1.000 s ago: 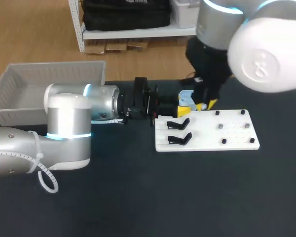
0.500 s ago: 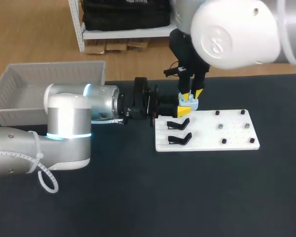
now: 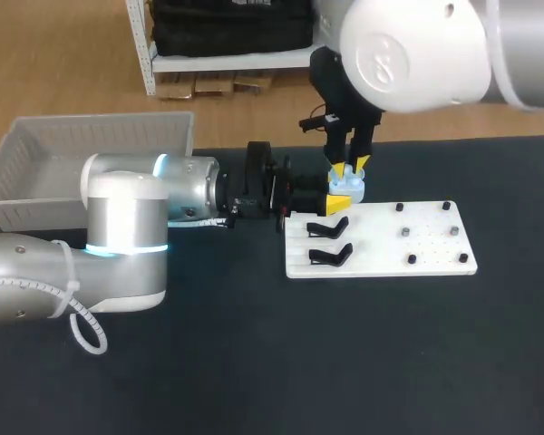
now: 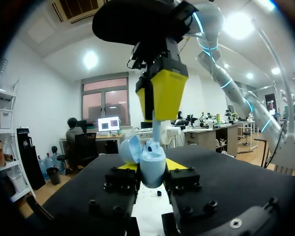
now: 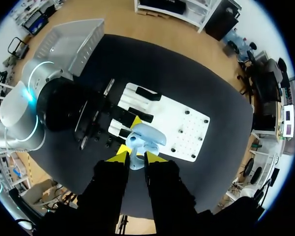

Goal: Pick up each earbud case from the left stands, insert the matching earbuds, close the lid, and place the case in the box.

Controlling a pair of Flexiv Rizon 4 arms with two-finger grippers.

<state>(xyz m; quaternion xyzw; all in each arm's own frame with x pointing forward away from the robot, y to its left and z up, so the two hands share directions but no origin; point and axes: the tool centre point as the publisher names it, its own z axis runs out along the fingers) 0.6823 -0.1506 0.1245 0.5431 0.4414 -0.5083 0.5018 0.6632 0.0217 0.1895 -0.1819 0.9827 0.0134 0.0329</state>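
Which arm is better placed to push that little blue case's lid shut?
Right. The right pincer hangs directly above the open blue case, while the left pincer is occupied gripping that case from both sides.

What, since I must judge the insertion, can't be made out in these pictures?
- Sockets of the earbud case: too small in head view; the right gripper partly covers them in right wrist view.
- Box floor: partly behind the left arm, head view.

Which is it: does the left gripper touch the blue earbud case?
Touching: left wrist view shows the earbud case clamped between both fingers of the left gripper.
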